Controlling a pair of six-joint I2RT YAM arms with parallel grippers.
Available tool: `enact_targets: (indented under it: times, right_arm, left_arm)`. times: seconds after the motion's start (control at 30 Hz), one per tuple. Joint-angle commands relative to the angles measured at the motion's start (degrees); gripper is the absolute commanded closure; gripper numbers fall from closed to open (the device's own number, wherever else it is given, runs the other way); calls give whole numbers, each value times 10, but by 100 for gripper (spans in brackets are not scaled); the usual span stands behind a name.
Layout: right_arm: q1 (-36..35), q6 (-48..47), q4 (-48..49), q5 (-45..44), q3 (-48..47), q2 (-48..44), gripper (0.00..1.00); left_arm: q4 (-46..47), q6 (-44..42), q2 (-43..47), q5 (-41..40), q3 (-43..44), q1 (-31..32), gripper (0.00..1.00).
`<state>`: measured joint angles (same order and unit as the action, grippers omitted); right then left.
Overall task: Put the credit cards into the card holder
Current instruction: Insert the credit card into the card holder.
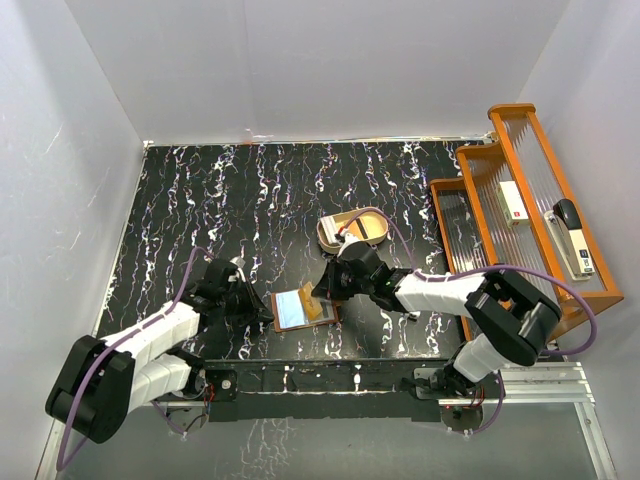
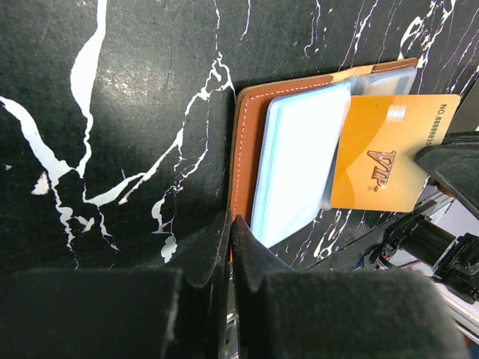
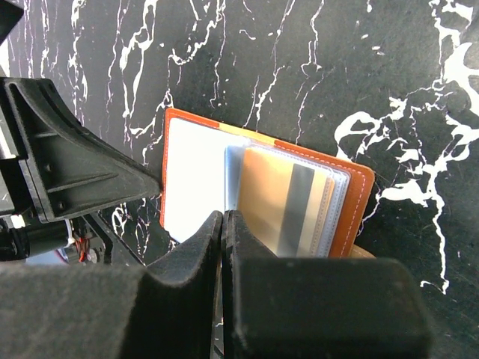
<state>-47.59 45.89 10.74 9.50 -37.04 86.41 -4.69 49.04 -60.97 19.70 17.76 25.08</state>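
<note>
card holder (image 1: 296, 309) lies open on the black marbled table (image 1: 240, 200), low and centre in the top view, between my two arms. from the left wrist camera i see its brown stitched cover on the left and a stack of pale blue sleeves (image 2: 299, 161) fanned over it.

a gold credit card (image 2: 378, 161) stamped "vip" sticks out of the sleeves toward the right of that frame, partly tucked in and partly bare. in the right wrist view the same card shows a dark stripe through the clear plastic.

my left gripper (image 2: 230, 224) has its jaws closed. the fingertips meet right on the bottom corner of the brown cover, and a sliver of orange shows between them, so it is nipping the holder's edge.

my right gripper (image 3: 224, 217) is also fully closed, with its tips at the card's outer edge, raised above the sleeves. the left wrist view shows one of its black fingers against the card's outer edge, but i cannot tell whether the card is actually pinched.

further back, right of centre in the top view, sits a tan oval tray (image 1: 330, 236). a stepped wooden rack (image 1: 512, 108) on the right side carries a stapler (image 1: 572, 236) and a small white box (image 1: 513, 200).
</note>
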Motion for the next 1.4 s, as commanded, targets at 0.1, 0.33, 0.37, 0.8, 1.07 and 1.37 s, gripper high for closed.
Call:
enact_targets:
  times: [0.1,0.33,0.37,0.8,1.07,1.37]
  right_arm:
    - [7,19,59,25,11,18,100]
    - [8,26,67,25,14,28,100]
    - [8,26,68,25,14,28,100]
    - [9,61,110,28,31,47,100]
    - [9,77,129,34,35,61,98]
    - [8,78,116,28,43,55,77]
  left_arm:
    - [9,-5,-14,3,-8,2,98]
    - [12,-7,-23,2,-7,2,98]
    - [12,-7,-23,2,-7,2,98]
    - [20,2,-17,6,-14,2,98]
    - [28,9,-16,12,-18,2,98]
    - [31,15,-14,16,-22,2,99]
